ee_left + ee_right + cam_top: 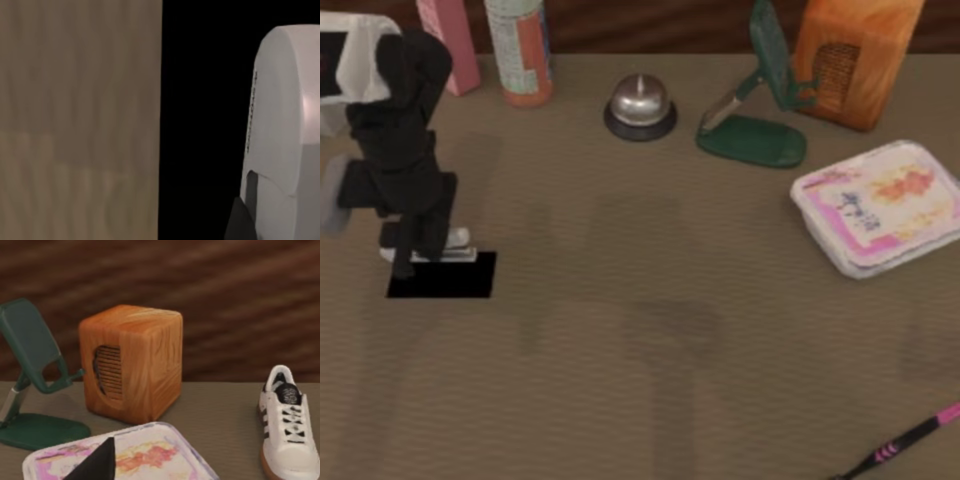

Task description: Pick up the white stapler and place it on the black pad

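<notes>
The white stapler point(448, 245) sits low at the far edge of the black pad point(455, 280), at the table's left side. My left gripper point(420, 250) comes down on it from above, shut on the stapler, and the arm hides most of it. In the left wrist view the stapler point(285, 125) fills one side over the pad point(200, 120), with one dark finger point(240, 222) against its flank. My right arm is out of the top view, parked beyond the table's right side.
A silver bell point(640, 105), a green hinged stand point(755, 130), a wooden box point(855, 55) and a pink-printed tray point(880, 205) lie at the back and right. A pink box point(450, 40) and a can point(520, 45) stand behind the left arm. A pink-black brush point(905, 445) lies front right.
</notes>
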